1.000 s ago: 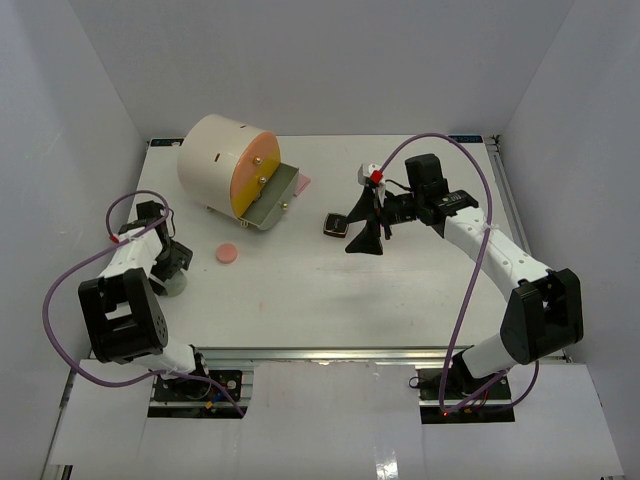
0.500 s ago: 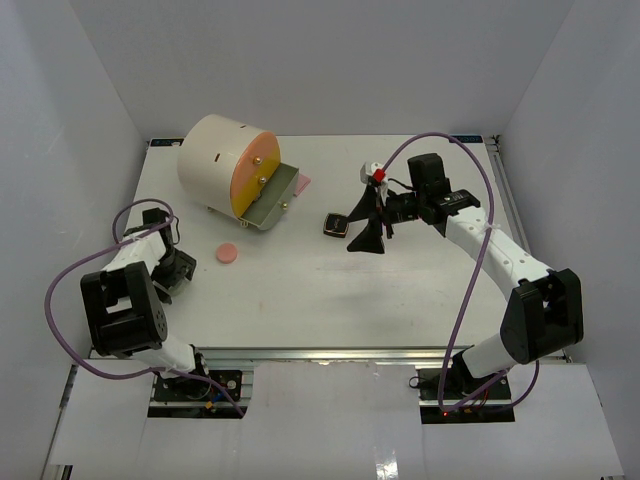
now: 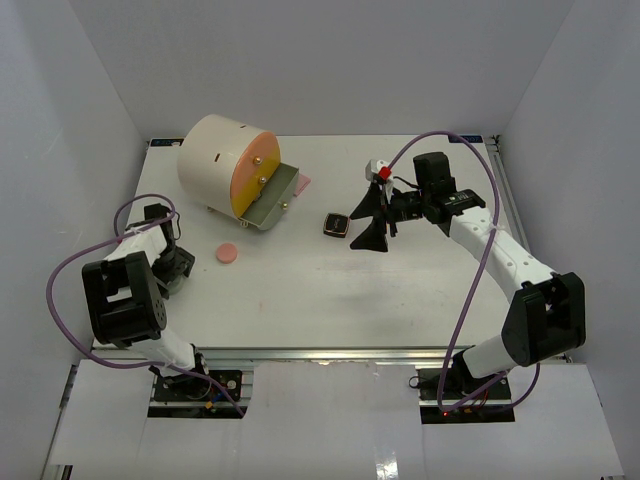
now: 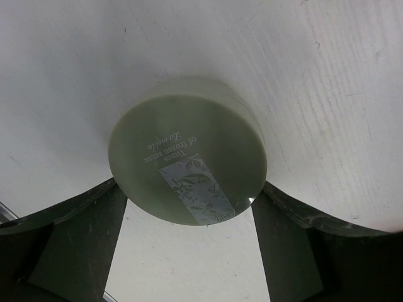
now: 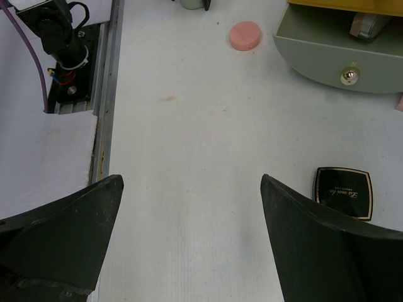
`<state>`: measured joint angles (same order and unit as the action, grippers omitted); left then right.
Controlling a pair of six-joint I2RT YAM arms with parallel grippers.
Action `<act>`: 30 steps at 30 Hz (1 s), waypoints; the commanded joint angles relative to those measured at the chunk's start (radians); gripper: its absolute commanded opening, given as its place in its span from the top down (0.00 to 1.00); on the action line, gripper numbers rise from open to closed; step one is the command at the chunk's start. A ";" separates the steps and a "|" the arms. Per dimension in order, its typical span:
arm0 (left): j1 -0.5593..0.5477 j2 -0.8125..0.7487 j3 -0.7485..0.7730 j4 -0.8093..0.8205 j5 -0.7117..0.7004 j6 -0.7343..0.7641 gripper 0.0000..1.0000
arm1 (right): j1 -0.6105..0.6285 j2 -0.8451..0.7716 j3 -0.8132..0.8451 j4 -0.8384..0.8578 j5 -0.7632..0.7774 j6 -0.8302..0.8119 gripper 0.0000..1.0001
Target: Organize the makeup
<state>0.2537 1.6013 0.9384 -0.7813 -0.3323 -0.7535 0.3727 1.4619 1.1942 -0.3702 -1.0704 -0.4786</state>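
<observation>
counter (image 5: 189, 126): white, matt, faintly streaked | jar (image 4: 187, 157): frosted pale green, smooth, with a shiny foil label | compact (image 5: 343, 192): glossy black, gold-edged | pad (image 5: 245, 35): pink, matt | drawer (image 5: 315, 53): matt grey-green, shiny metal knob (image 5: 348, 75) | right hand (image 5: 192, 181): matt black plastic

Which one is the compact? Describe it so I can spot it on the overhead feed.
Start at the cream cylinder at back left and look right of its open drawer. The compact lies flat, just left of the right gripper. It is the only square piece: black with a gold rim.
</observation>
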 commanded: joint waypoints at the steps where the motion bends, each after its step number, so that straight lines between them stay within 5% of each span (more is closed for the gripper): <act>1: -0.001 0.016 0.020 0.048 -0.050 0.026 0.13 | -0.008 -0.029 -0.010 0.018 -0.036 -0.002 0.04; 5: -0.001 0.002 -0.004 0.065 -0.025 0.036 0.26 | -0.011 -0.029 -0.010 0.019 -0.037 -0.002 0.03; 10: -0.001 -0.046 -0.009 0.080 0.033 0.068 0.63 | -0.011 -0.031 -0.010 0.019 -0.039 -0.003 0.03; 13: -0.001 -0.095 -0.027 0.120 0.144 0.120 0.84 | -0.011 -0.033 -0.010 0.019 -0.039 -0.003 0.03; 17: -0.008 -0.190 -0.078 0.206 0.330 0.211 0.97 | -0.014 -0.034 -0.011 0.019 -0.040 -0.003 0.03; 22: -0.065 -0.286 -0.115 0.242 0.493 0.257 1.00 | -0.015 -0.032 -0.012 0.019 -0.039 -0.003 0.03; 30: -0.303 -0.443 -0.102 0.256 0.518 0.284 1.00 | -0.016 -0.031 -0.011 0.018 -0.037 -0.002 0.03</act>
<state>0.0673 1.2550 0.8234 -0.5631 0.1262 -0.5031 0.3617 1.4601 1.1816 -0.3695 -1.0797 -0.4786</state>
